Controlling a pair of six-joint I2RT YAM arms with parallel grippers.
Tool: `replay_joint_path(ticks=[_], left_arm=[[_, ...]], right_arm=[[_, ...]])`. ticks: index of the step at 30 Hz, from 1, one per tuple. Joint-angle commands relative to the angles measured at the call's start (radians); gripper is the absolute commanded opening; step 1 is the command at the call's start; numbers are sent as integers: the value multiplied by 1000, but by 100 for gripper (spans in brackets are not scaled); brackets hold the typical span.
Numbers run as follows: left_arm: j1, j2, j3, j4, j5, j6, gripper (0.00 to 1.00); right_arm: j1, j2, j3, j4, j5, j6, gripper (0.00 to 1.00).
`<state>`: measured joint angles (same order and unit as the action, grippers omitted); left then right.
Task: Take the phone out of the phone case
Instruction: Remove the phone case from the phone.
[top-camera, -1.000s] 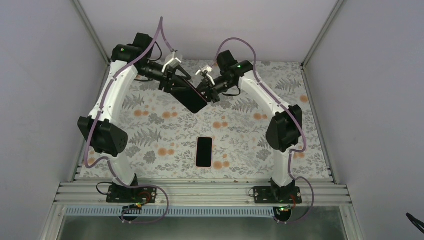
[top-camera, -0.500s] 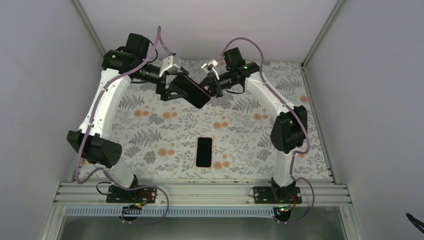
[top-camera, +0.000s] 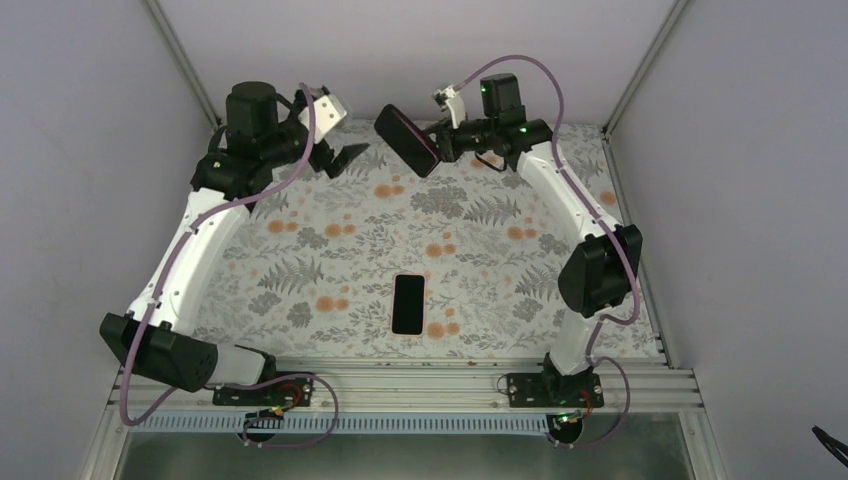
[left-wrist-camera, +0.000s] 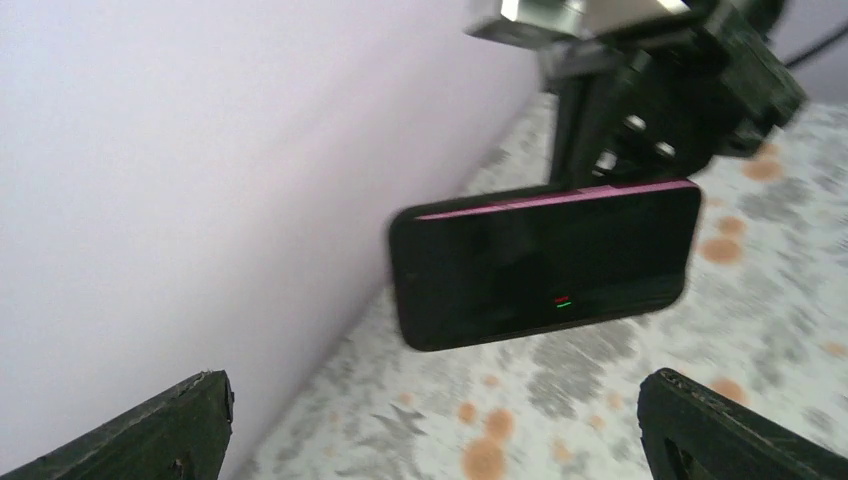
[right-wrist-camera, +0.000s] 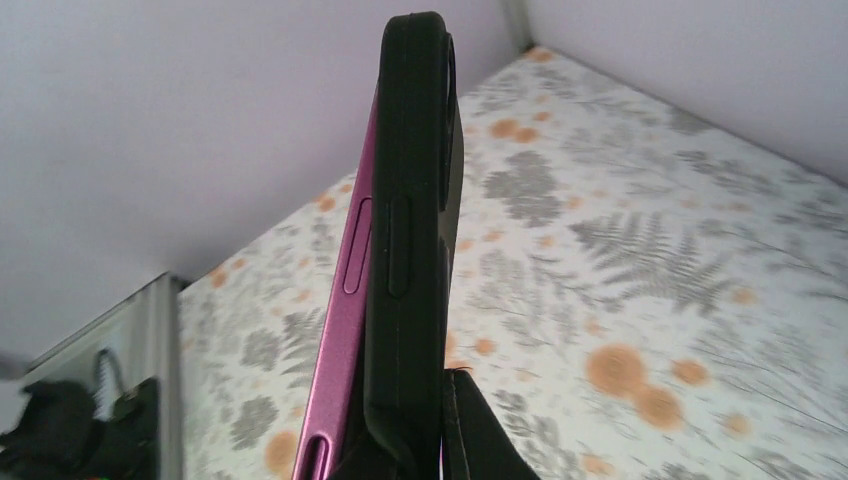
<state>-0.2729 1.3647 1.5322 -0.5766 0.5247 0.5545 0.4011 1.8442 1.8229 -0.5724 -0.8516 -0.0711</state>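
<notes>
Top external, right gripper (top-camera: 438, 150) clamped on phone case (top-camera: 407, 140) holding pink phone (right-wrist-camera: 347, 320), left gripper (top-camera: 343, 158) apart, dark handset (top-camera: 407, 303) on table (top-camera: 500, 250)

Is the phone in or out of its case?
Partly out: the phone shows a bare magenta edge beside the black case, both in the right end effector.

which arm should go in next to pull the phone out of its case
Probably left. The right gripper is shut on the phone case, holding it up with the phone showing its magenta edge. The left gripper is open, empty and faces the screen.
</notes>
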Motion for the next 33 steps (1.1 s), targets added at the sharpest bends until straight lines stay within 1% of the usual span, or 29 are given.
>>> replay_joint_path(ticks=[1, 3, 7, 10, 14, 18, 25, 33], left_arm=[[-20, -9, -8, 245, -158, -111, 100], [-51, 6, 4, 247, -204, -109, 100], [-103, 32, -1, 271, -247, -108, 100], [-150, 61, -13, 298, -301, -106, 100], [-218, 81, -56, 390, -359, -96, 100], [-255, 157, 11, 388, -408, -131, 100], [-266, 260, 76, 364, -331, -235, 100], [-284, 317, 117, 346, -284, -251, 100]], right_arm=[[-16, -19, 14, 73, 146, 74, 3], [-21, -23, 7, 90, 201, 88, 3], [-33, -15, 34, 105, 269, 116, 3], [-39, 5, 90, 102, 293, 121, 3], [-46, 44, 166, 66, 325, 114, 3], [-57, 73, 212, 45, 326, 118, 3], [-62, 85, 225, 54, 351, 137, 3], [-61, 90, 231, 66, 345, 165, 3]])
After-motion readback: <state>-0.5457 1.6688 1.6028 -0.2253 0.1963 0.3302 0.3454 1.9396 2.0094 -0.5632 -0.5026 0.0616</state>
